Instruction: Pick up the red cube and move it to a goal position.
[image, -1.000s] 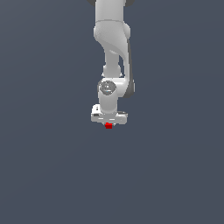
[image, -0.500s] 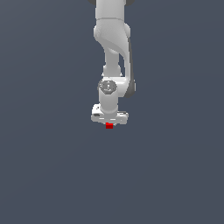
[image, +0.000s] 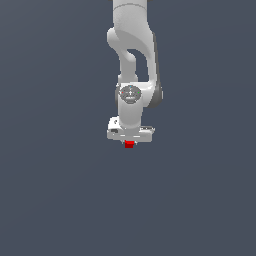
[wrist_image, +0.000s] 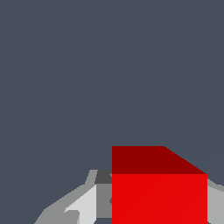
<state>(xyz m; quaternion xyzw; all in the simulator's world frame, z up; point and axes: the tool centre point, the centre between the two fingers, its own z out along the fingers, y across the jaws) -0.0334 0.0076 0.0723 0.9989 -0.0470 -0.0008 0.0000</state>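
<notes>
The red cube (image: 129, 144) is a tiny bright red block showing just under the white hand of the arm in the exterior view. In the wrist view the red cube (wrist_image: 159, 192) fills the space between the grey fingers (wrist_image: 83, 203). My gripper (image: 129, 143) points down and is shut on the cube, with a finger pressed to each side. The fingertips themselves are hidden by the hand in the exterior view.
The white arm (image: 131, 60) comes down from the top of the exterior view. All around it lies a plain dark grey surface (image: 55, 190) with no other object showing.
The arm, the gripper and the cube stand a little further right in the exterior view than they did one second ago.
</notes>
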